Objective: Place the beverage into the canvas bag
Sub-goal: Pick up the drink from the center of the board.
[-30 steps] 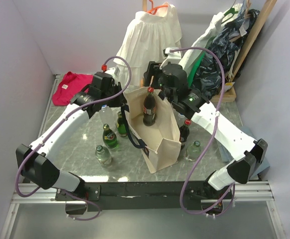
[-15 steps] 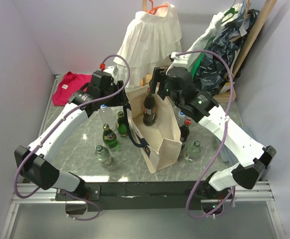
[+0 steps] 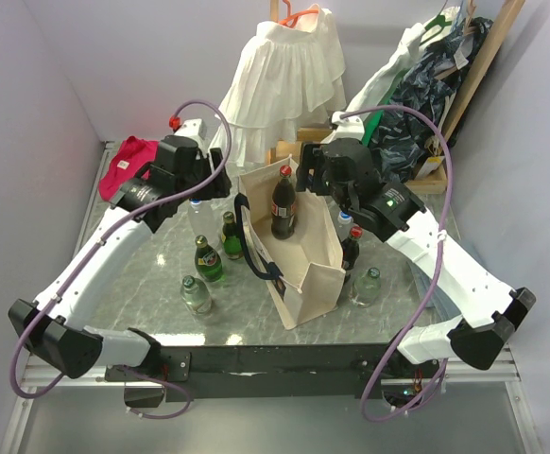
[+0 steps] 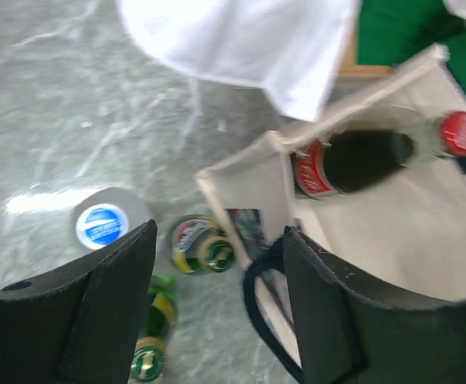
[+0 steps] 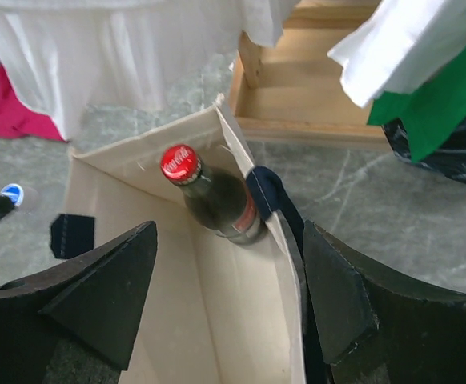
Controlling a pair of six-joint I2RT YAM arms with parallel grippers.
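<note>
The cream canvas bag [image 3: 303, 260] with navy handles stands open at the table's middle. A dark cola bottle [image 3: 283, 203] with a red cap stands inside it, against the far wall. It also shows in the left wrist view [image 4: 361, 158] and the right wrist view [image 5: 217, 200]. My left gripper [image 3: 220, 184] is open and empty, above the bag's left rim and navy handle [image 4: 265, 308]. My right gripper [image 3: 305, 176] is open and empty, above the bag's right wall [image 5: 285, 240], near the bottle but not touching it.
Several bottles stand left of the bag: green ones [image 3: 208, 260] [image 3: 231, 236], a clear one [image 3: 197, 295] and a blue-capped one [image 4: 105, 226]. More bottles [image 3: 350, 248] [image 3: 368, 286] stand on its right. A white dress [image 3: 280, 80], a wooden tray [image 5: 313, 88] and a red cloth [image 3: 128, 165] are behind.
Both wrists have drawn away from the bag's mouth, the left one to the left and the right one to the right. The cola bottle has stayed in the bag.
</note>
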